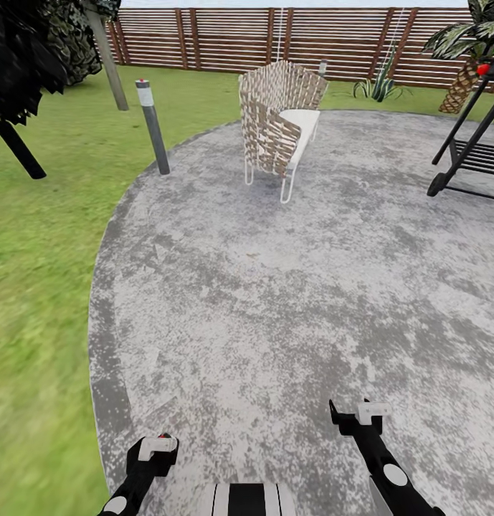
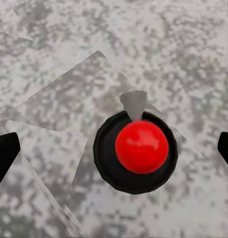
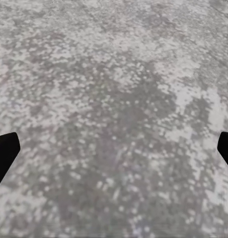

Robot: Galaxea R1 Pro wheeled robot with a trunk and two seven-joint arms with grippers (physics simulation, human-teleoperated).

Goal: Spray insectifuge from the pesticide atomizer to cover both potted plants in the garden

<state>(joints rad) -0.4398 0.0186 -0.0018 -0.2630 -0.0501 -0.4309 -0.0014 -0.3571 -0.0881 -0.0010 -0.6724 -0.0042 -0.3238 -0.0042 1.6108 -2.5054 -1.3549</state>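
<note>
Round mottled-grey patio (image 1: 290, 287) takes up most of the head view, green lawn (image 1: 39, 236) wrapping its left edge and running back to the brown slat fence (image 1: 225, 39) along the far side. Dark tree (image 1: 24, 57) at far left on the lawn. Black wheeled barbecue cart at the patio's right edge, a scaly-trunked palm (image 1: 469, 64) behind it by the fence. Woven chair (image 1: 279, 122) with white seat stands on the patio's far part, near the far edge. Grey bollard light (image 1: 153, 125) upright on the lawn just off the patio's far-left edge. Spiky thin-leaved plant (image 1: 379, 86) near the fence. Both arms low at the near edge of view. Left pincer (image 1: 155, 450) holds the pesticide atomizer (image 2: 136, 151), seen end-on in the left wrist view as a dark round body with a red spot; only its red top shows in the head view; the dark fingertips (image 2: 4, 156) sit wide at the picture's sides, so whether they touch it is unclear. Right pincer (image 1: 358, 416) spread wide, nothing between its fingers, patio paving below it.
</note>
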